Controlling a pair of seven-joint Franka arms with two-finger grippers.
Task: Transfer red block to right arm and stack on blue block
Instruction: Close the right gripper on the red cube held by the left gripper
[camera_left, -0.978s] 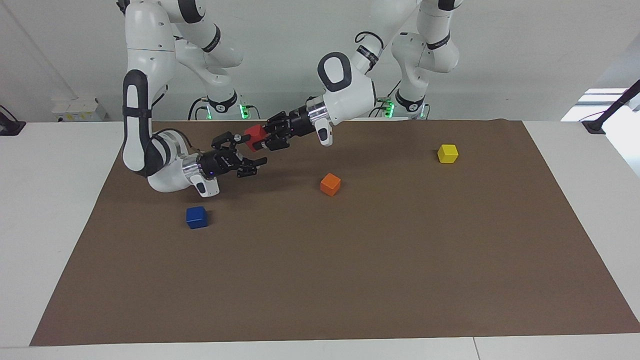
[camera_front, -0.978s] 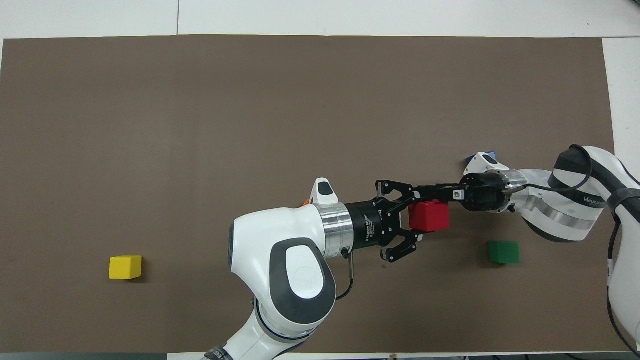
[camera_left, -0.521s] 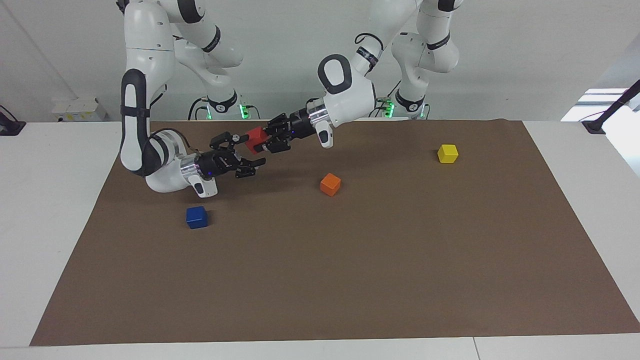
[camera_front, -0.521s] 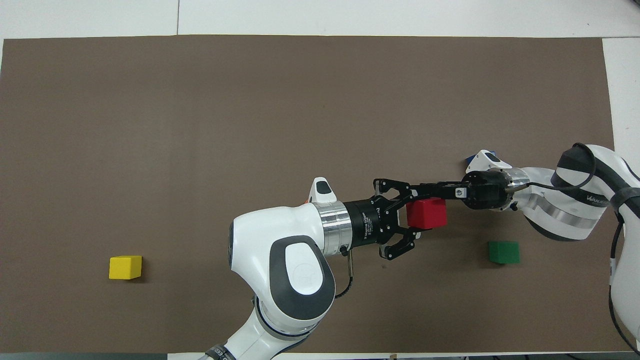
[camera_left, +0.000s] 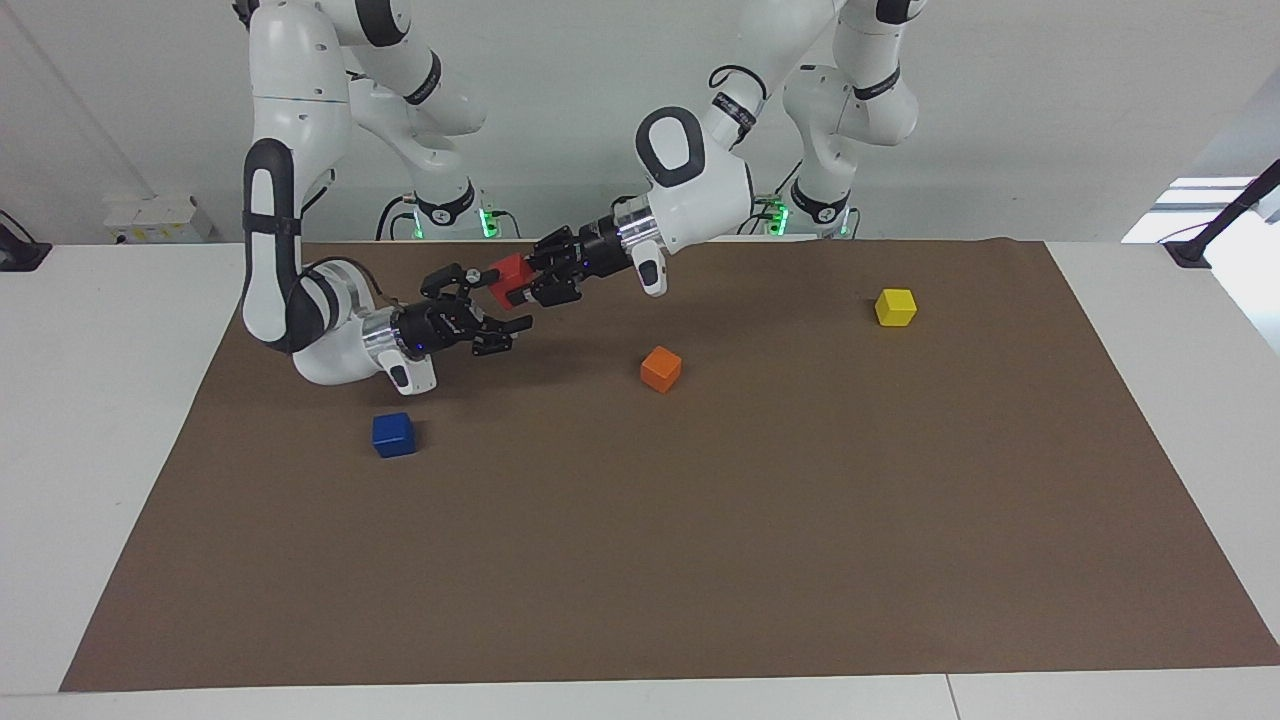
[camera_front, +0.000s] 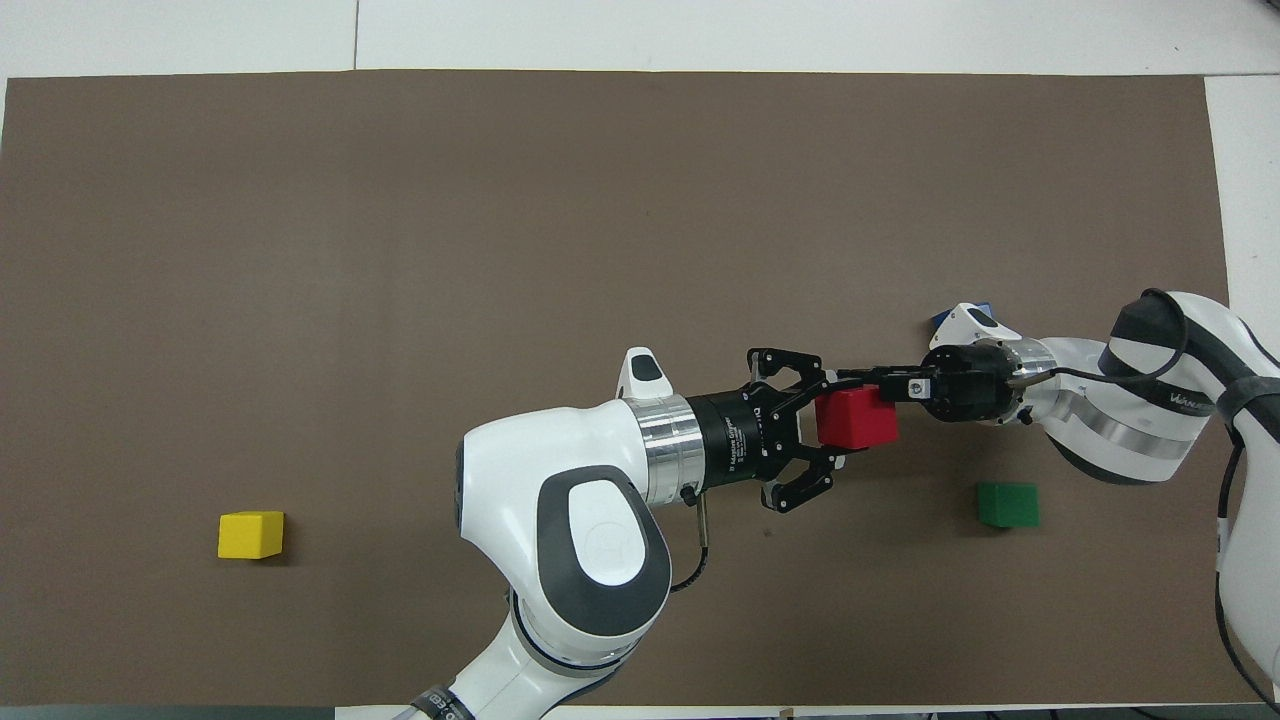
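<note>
Upper left of centre in the facing view, both grippers meet in the air above the brown mat (camera_left: 700, 520). Left gripper (camera_left: 520, 283), coming in from the arm based at upper right of that view, is pinching the red block (camera_left: 509, 274) between its fingertips, block lifted clear of the mat. In the overhead view the same red block (camera_front: 855, 420) sits just right of centre, lower half of the frame, at the tip of the left gripper (camera_front: 835, 425).

Right gripper (camera_left: 495, 315), on the right arm (camera_left: 300, 310) at the left of the facing view, has its fingers spread wide, pointing at the red block from slightly below it; upper finger looks right next to the block, contact can't be confirmed. Overhead shows the right gripper (camera_front: 850, 382) reaching in from the right edge, one finger running along the block's upper side.

Blue block (camera_left: 393, 434) rests on the mat, lower left of the grippers in the facing view, under the right arm's wrist; overhead only a corner of it (camera_front: 985, 308) peeks out above the wrist.

Orange cube (camera_left: 660, 368) mid-frame, yellow cube (camera_left: 895, 306) upper right, facing view. Green cube (camera_front: 1008, 504) lower right, overhead.
</note>
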